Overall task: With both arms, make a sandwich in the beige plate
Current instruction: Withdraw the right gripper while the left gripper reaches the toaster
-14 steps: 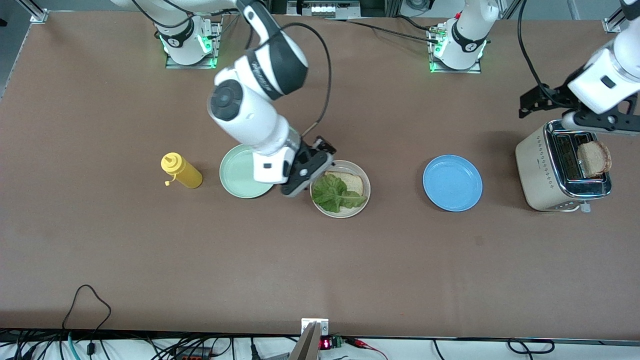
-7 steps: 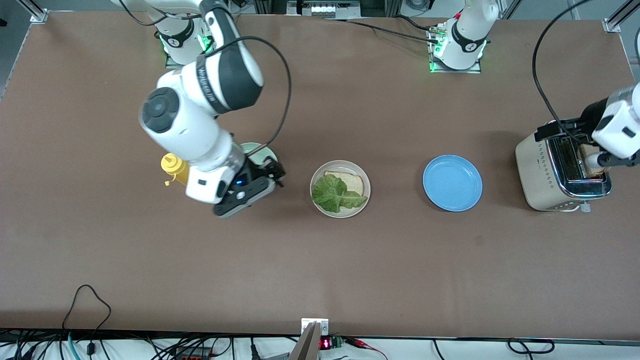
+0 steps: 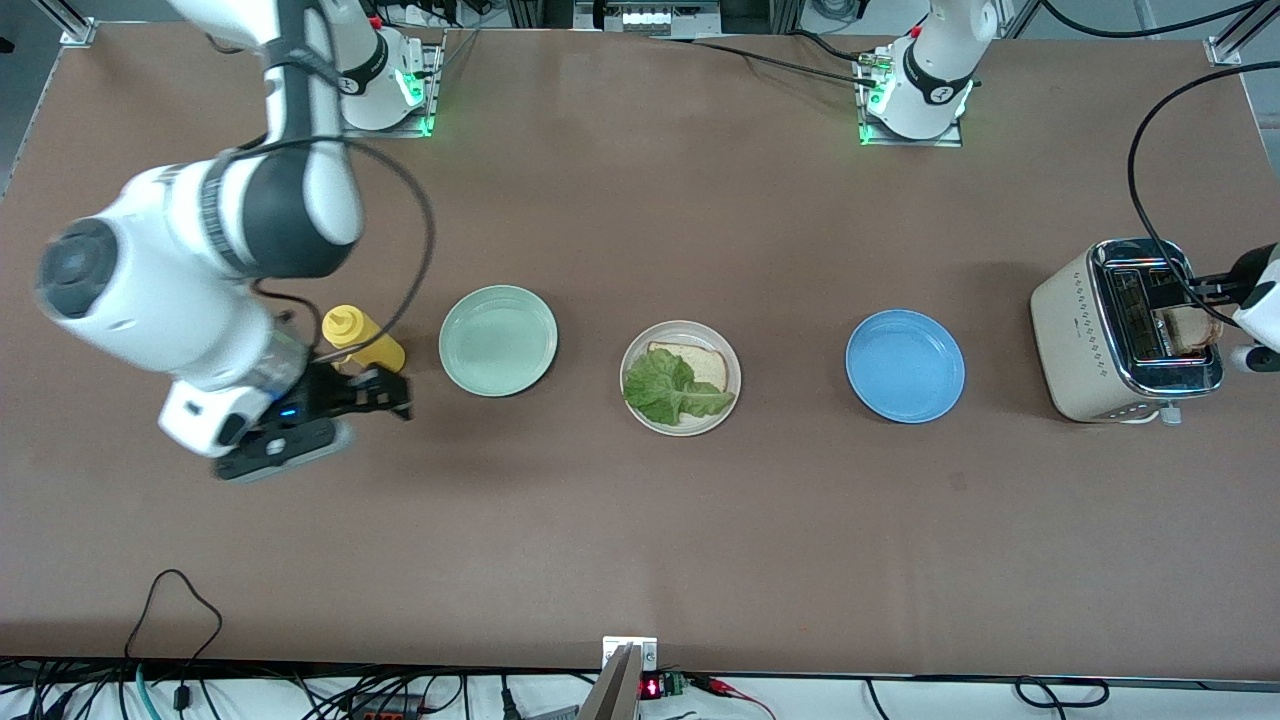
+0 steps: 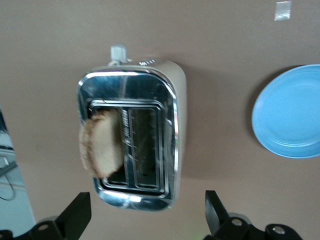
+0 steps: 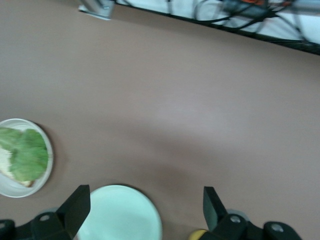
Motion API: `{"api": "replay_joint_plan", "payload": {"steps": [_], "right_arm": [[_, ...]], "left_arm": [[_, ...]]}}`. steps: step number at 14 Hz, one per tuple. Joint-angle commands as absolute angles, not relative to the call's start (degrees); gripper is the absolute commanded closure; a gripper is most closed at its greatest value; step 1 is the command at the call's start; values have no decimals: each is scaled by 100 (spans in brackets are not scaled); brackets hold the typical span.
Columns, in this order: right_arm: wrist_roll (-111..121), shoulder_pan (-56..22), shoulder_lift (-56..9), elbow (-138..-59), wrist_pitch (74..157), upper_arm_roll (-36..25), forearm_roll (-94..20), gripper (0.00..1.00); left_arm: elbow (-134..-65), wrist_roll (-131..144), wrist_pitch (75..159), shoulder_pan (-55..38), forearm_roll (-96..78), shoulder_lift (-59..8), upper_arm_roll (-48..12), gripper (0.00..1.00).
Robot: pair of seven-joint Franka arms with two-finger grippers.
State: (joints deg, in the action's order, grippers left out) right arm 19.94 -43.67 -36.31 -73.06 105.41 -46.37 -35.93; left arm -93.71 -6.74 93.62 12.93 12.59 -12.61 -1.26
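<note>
The beige plate (image 3: 732, 372) sits mid-table with one bread slice (image 3: 702, 362) on it and a green lettuce leaf (image 3: 670, 390) on top. It also shows in the right wrist view (image 5: 50, 159). A second bread slice (image 3: 1187, 328) stands in a slot of the toaster (image 3: 1075, 335); it shows in the left wrist view too (image 4: 101, 145). My right gripper (image 3: 385, 395) is open and empty over the table by the yellow bottle (image 3: 365, 342). My left gripper (image 4: 147, 220) is open and empty above the toaster (image 4: 179, 125), mostly past the front view's edge.
A mint green plate (image 3: 498, 340) lies between the yellow bottle and the beige plate. A blue plate (image 3: 905, 365) lies between the beige plate and the toaster. Cables run along the table edge nearest the front camera.
My right arm has swung from beside the beige plate, past the mint plate, to the yellow bottle. My left arm has come down toward the toaster.
</note>
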Motion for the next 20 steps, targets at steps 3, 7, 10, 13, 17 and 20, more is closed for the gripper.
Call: {"api": "replay_joint_plan", "payload": {"steps": [3, 7, 10, 13, 17, 20], "right_arm": [[2574, -4051, -3498, -7277, 9749, -5280, -3489, 0], [2917, -4052, -3419, -7277, 9308, -5809, -3296, 0], [2857, -4025, -3419, -7269, 9325, -5933, -3322, 0], [2516, -3964, -3445, -7216, 9396, -5915, -3366, 0], [2057, -3017, -3402, -6655, 9290, -4723, -3008, 0], [1321, -2139, -3043, -6592, 9105, -3425, -2298, 0]], "left_arm": [[-9255, -1836, 9949, 2055, 1284, -1704, -237, 0], [-9264, -2276, 10054, 2470, 598, -2012, -237, 0], [-9334, -2425, 10256, 2557, 598, -2092, -237, 0], [-9501, -2566, 10318, 2663, 598, -2109, -229, 24], [-9501, -2566, 10310, 2698, 589, -2170, -237, 58], [-9510, -2566, 10266, 2760, 589, -2224, -237, 76]]}}
